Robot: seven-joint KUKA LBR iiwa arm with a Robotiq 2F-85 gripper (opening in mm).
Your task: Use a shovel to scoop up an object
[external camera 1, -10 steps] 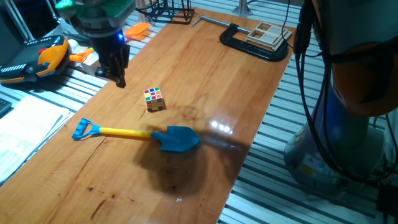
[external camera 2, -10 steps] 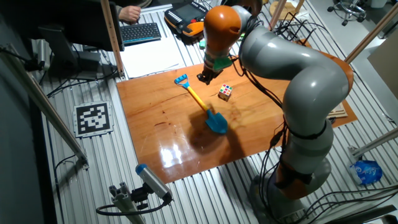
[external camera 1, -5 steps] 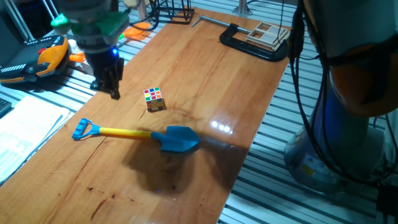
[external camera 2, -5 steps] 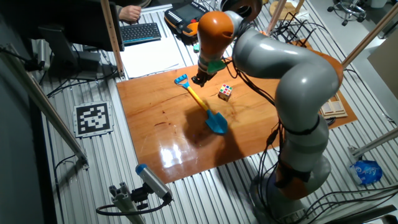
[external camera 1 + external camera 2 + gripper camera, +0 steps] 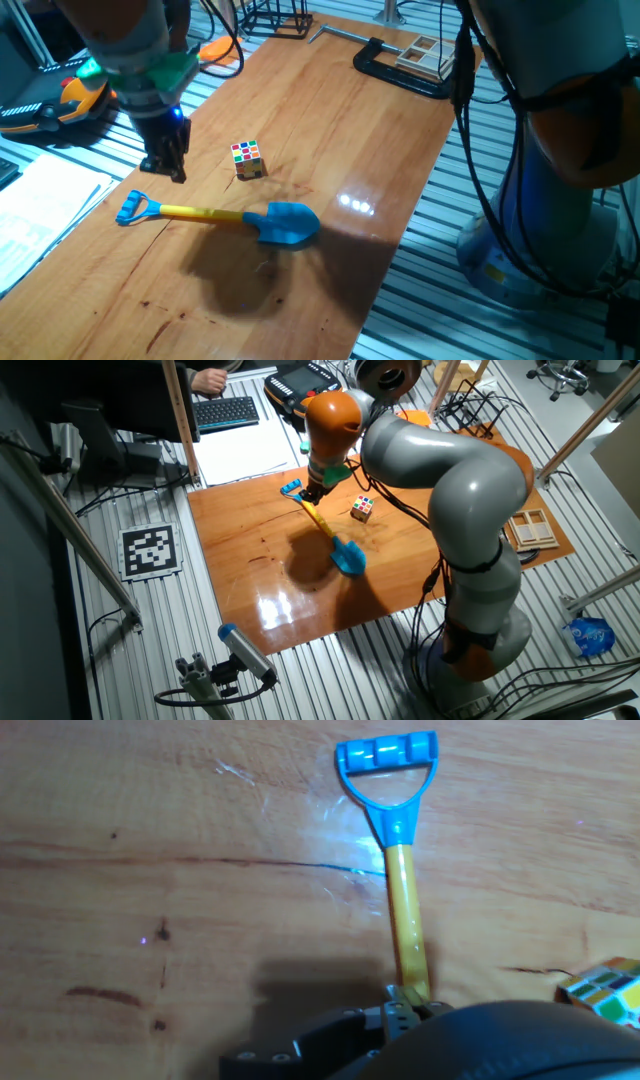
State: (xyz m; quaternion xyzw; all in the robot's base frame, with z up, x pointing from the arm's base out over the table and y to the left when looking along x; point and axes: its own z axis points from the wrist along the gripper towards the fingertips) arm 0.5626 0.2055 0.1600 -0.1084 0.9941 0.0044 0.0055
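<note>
Wooden worktop (image 5: 330, 120): my gripper (image 5: 166, 165) has travelled from beside the cube (image 5: 247, 159) to above the shovel (image 5: 220, 216) handle, jaws' gap indiscernible; shovel flat, cube just beyond, grasp judged next.

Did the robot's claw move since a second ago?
Yes. In one fixed view the gripper has slid away from the little colour cube and down toward the blue handle end of the shovel, which lies where it was.

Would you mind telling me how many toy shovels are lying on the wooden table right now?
1. The blue-bladed shovel lies flat on the table, its handle end near the gripper and its blade nearer the puzzle cube. None appears hidden.
</note>
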